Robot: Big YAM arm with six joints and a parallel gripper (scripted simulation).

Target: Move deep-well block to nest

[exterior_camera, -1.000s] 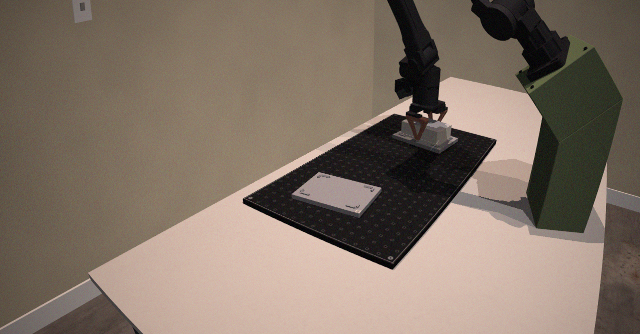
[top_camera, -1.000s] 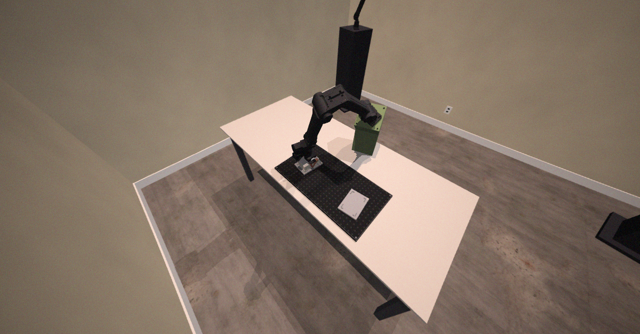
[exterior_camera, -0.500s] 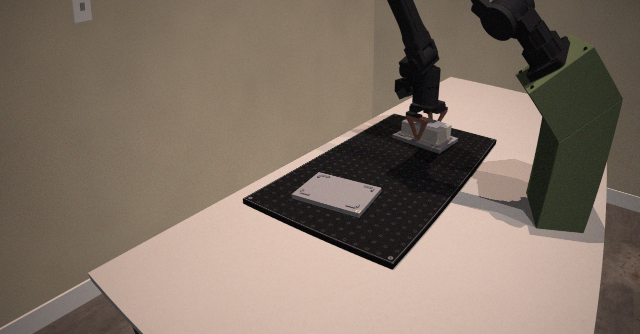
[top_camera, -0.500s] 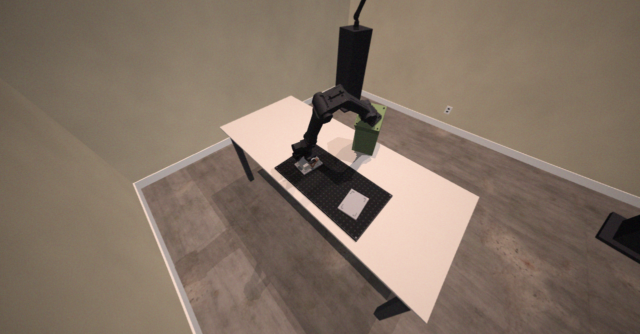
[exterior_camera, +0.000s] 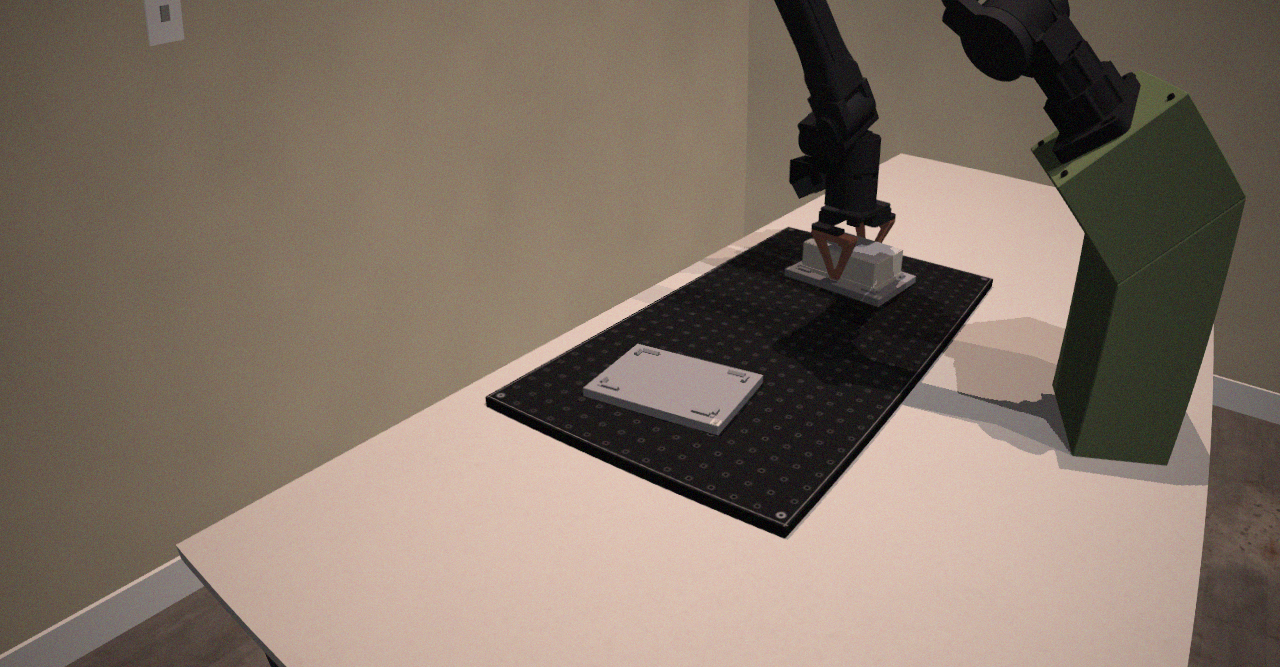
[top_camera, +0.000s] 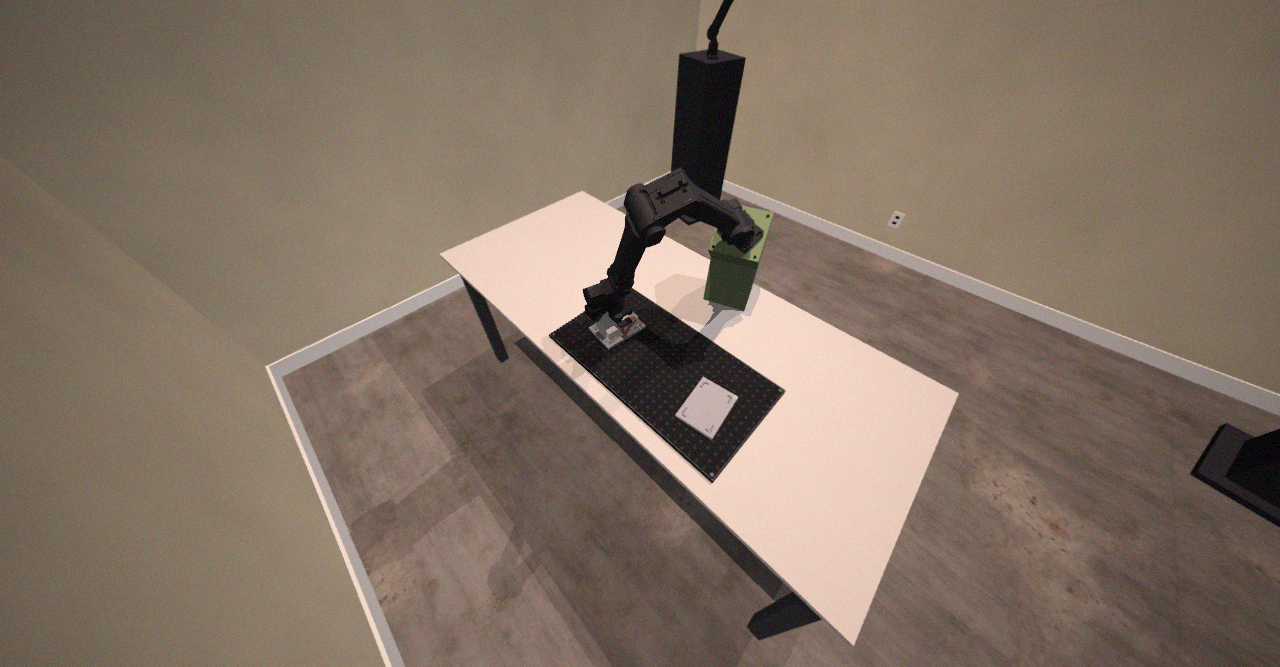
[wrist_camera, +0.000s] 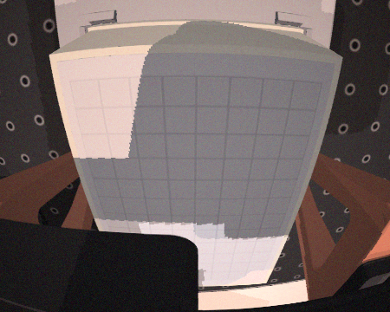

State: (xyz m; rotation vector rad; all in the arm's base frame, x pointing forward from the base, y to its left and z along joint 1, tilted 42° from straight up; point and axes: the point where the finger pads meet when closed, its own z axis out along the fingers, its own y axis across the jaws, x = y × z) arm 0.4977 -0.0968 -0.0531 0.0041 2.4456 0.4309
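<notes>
The white deep-well block [exterior_camera: 854, 262] sits flat in nest N1 [exterior_camera: 848, 285] at the far end of the black breadboard; it also shows in the top view [top_camera: 614, 330]. In the wrist view the block [wrist_camera: 198, 156] fills the frame, its well grid facing up. My gripper [exterior_camera: 847, 255] is open and lowered over the block, with one brown finger on each long side [wrist_camera: 198, 220]; the fingers stand apart from the block's walls. Nest N2 [exterior_camera: 673, 385] [top_camera: 706, 407] is a flat grey plate with corner locators, empty, at the near end of the breadboard.
The black perforated breadboard [exterior_camera: 742, 367] lies on the pale table. The green arm pedestal [exterior_camera: 1136, 287] stands at the right of the table. A black column with a camera arm [top_camera: 707, 117] stands behind the table.
</notes>
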